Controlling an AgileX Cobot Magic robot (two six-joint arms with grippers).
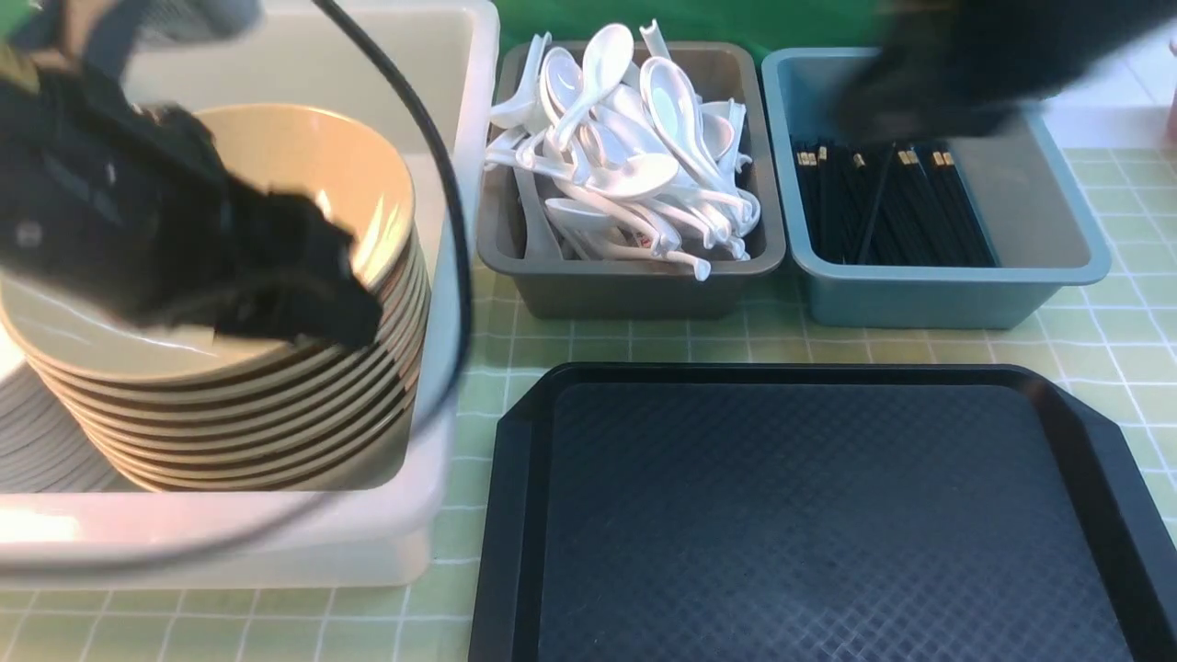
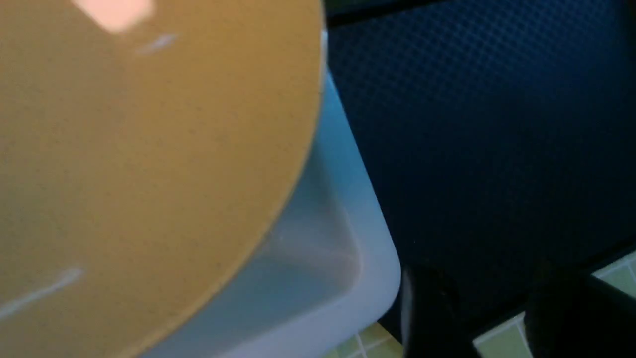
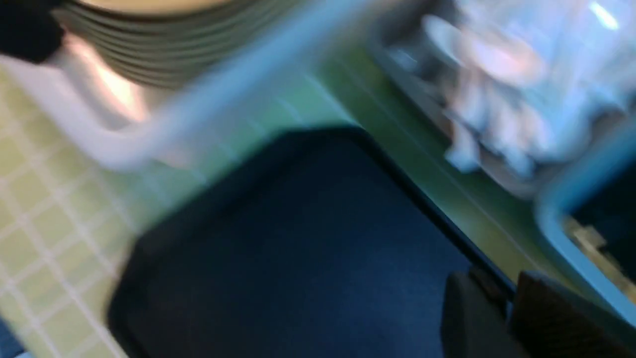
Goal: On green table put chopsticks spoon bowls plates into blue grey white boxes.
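A stack of tan bowls stands in the white box at the left. My left gripper hovers blurred over the stack's near side. In the left wrist view the left gripper is open with nothing between its fingers, beside a tan bowl. White spoons are heaped in the grey box. Black chopsticks lie in the blue box. My right gripper is a blur above them. In the right wrist view the right gripper is partly open and holds nothing.
A black tray lies in the foreground on the green checked table, with nothing on it. A black cable loops over the white box. Grey plates show at the box's left edge.
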